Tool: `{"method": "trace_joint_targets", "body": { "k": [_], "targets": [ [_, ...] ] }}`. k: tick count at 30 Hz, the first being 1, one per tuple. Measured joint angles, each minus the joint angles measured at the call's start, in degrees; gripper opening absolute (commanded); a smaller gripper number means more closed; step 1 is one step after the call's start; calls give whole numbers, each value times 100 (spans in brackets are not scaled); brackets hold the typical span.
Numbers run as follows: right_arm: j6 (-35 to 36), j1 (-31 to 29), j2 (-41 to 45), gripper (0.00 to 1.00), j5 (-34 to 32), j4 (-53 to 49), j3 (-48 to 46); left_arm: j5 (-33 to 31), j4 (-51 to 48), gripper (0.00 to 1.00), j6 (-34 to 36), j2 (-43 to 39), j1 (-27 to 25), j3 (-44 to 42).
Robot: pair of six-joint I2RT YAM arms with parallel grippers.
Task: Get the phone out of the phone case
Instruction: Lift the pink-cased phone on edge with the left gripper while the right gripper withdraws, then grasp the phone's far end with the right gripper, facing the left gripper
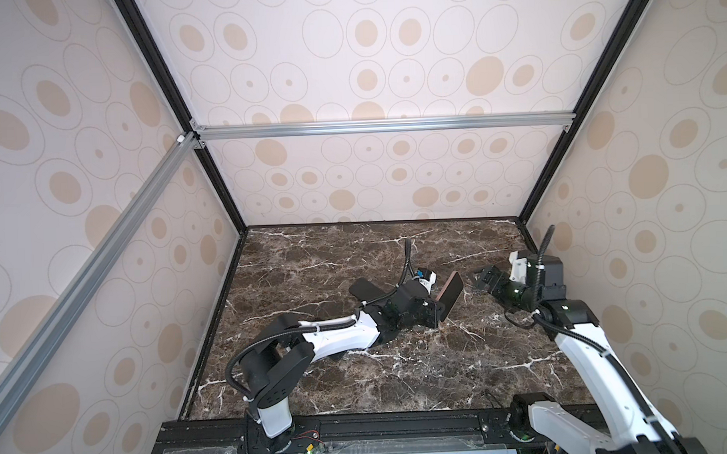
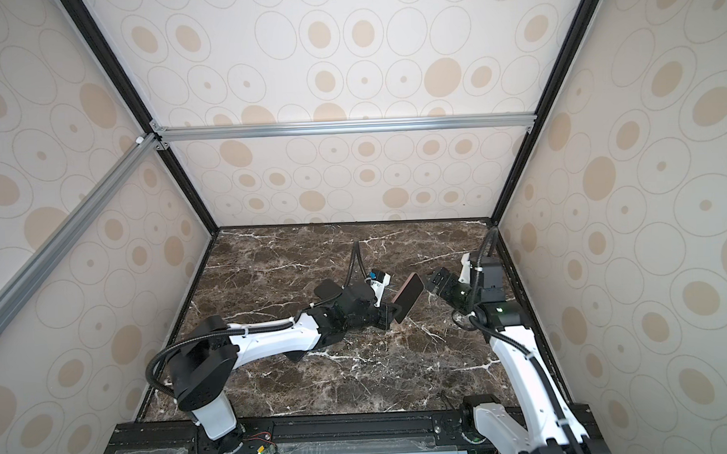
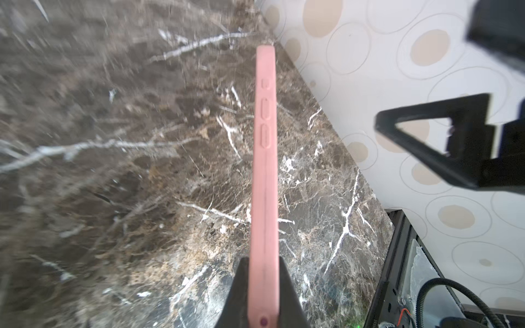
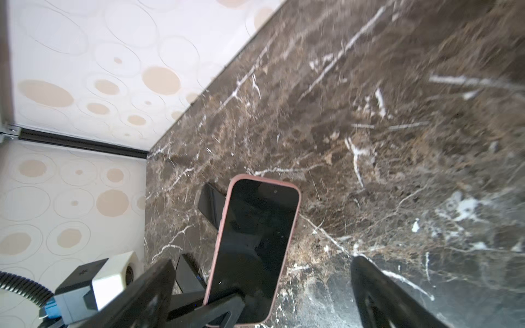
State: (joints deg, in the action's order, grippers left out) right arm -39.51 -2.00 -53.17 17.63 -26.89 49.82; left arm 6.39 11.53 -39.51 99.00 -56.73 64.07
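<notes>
— left gripper [image 3: 264, 298]: jaws pressed in on the bottom end of the pink phone case [image 3: 265, 170], one black finger [image 3: 241, 284] flat on each broad face. case seen edge-on from the wrist, side buttons facing the camera.
— is the phone inside it?
— yes. right wrist view: dark screen of the phone [image 4: 255, 241] sits in the case with the pink rim running round every edge that shows. no corner lifted.
— where is it in the cell?
— in both top views it is held off the marble table [image 1: 359, 382], right of centre, tilted, with its free end toward the back wall and the screen turned to the right arm. phone case [image 1: 451, 293] touches nothing but the left jaws.
— right gripper?
— right gripper [image 1: 482, 280]: jaws spread wide and holding nothing. in both top views it sits just beside the free end of the case, with a gap between. from its own wrist camera the two fingers [image 4: 377, 289] frame the phone from either side without contact.
— anything else on the table?
— dark flat shape [image 1: 364, 288] lying on the marble behind the left wrist. cannot tell what it is.
</notes>
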Motion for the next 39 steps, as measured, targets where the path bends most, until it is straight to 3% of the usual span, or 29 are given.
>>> {"method": "trace_joint_targets", "body": {
  "k": [4,9,15,21,23,30,39],
  "targets": [
    [367,0,680,100,-197,105,-2,-254,-350,0,195,-525,9,52],
    [916,0,922,100,79,507,-103,-289,-136,0,498,-1198,15,-308],
    [1375,0,1045,98,782,817,-157,-155,-304,0,619,-1886,83,-649],
    [1410,0,1117,95,1867,1788,-417,87,-57,0,763,-2712,302,-1443],
    [1408,0,1014,100,2260,2070,-450,225,101,0,798,-2970,457,-1711],
    [1558,-2,640,100,3534,2699,-319,1099,680,0,1185,-3681,1130,-2249],
    [1818,-61,452,94,4533,2931,201,2452,802,0,1912,-3910,1303,-2234]
  ]
}}
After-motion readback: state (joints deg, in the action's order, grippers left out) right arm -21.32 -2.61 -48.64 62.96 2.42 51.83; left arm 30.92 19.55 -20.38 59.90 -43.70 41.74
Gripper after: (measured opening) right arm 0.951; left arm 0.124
